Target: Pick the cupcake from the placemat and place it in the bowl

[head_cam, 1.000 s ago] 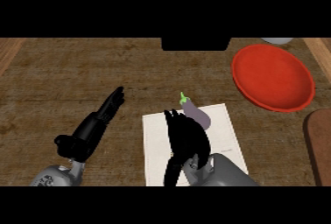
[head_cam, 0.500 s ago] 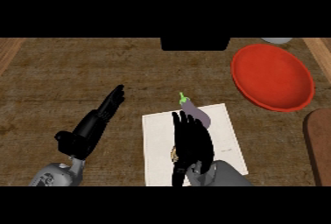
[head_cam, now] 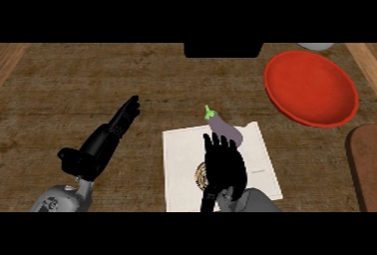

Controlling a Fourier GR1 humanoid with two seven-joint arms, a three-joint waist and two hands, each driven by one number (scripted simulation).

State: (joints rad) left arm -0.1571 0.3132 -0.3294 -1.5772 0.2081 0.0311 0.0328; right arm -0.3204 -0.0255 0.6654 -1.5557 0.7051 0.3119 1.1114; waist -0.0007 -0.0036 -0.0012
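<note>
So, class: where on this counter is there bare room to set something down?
Bare counter lies above the left robot hand, and between the eggplant and red bowl. The placemat is crowded by the right robot hand.

Eggplant (head_cam: pixel 225 130) on placemat's far edge, bowl (head_cam: pixel 312 87) unobstructed.

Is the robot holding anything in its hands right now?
No. The right hand hovers open over the placemat; the left hand is open too.

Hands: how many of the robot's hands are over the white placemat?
1: the right hand lies over the placemat, fingers towards the eggplant. The left hand is over bare counter, left of the placemat.
</note>
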